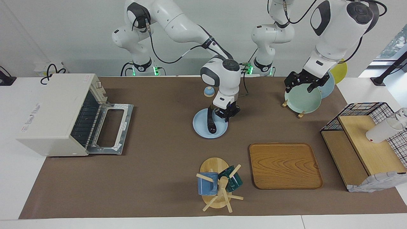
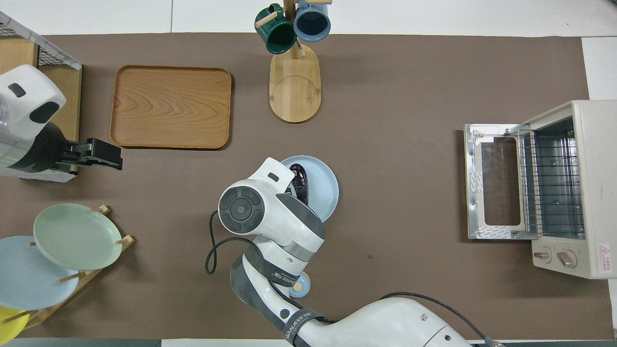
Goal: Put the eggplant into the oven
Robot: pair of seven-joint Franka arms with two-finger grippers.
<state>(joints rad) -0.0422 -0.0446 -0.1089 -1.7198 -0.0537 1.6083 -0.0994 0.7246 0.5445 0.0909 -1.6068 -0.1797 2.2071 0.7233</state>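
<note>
So the oven (image 1: 58,116) sits at the right arm's end of the counter (image 1: 159,178) with its door already dropped flat and the rack showing, so that part's sorted. Nothing is inside yet. The eggplant (image 1: 210,122) lies on the blue plate (image 1: 203,128) mid-counter, well apart from the oven, so the grab and the carry are both left to do. The right claw (image 1: 227,113) is low, just beside the eggplant's stem end; can't tell how wide it's spread or whether it's touching. The left claw (image 1: 304,83) waits over the plate rack (image 1: 300,113), wide open.
</note>
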